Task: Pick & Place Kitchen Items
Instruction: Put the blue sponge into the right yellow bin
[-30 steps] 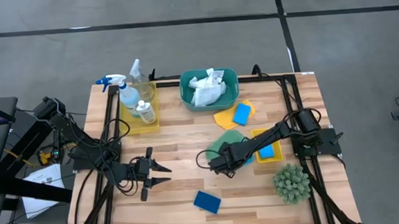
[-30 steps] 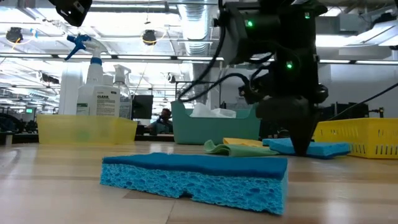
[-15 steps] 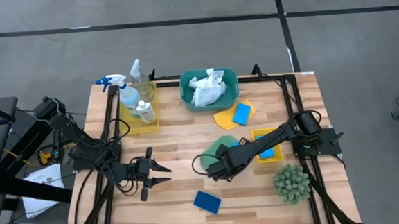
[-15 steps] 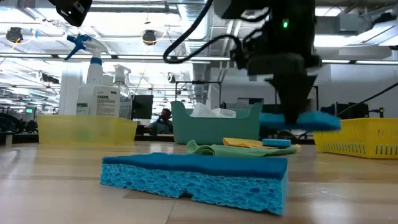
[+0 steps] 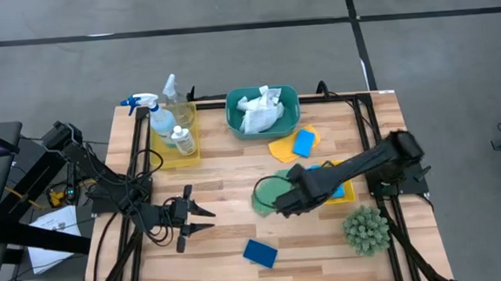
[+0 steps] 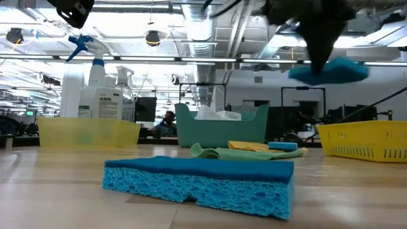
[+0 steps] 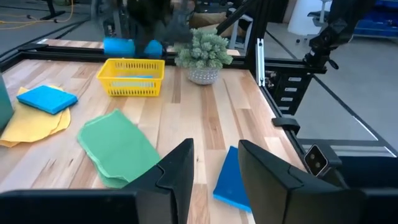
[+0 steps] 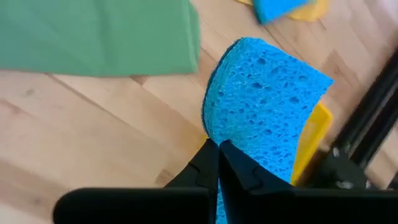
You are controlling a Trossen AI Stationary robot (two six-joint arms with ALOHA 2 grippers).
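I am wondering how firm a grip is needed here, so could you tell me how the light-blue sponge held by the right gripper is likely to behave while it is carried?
Pinched at one edge by the right gripper, the light-blue sponge looks bowed, so it is probably soft and squashy. Its open pores suggest it is light for its size. That rough surface probably resists slipping.

Wooden slatted table [image 5: 218, 173] on grey floor; teal basin [image 5: 263, 110] at far edge, yellow tray [image 5: 178, 147] to its left, second yellow tray [image 5: 337, 190] at right, spiky green ball-shaped plant [image 5: 365, 229] at near right corner
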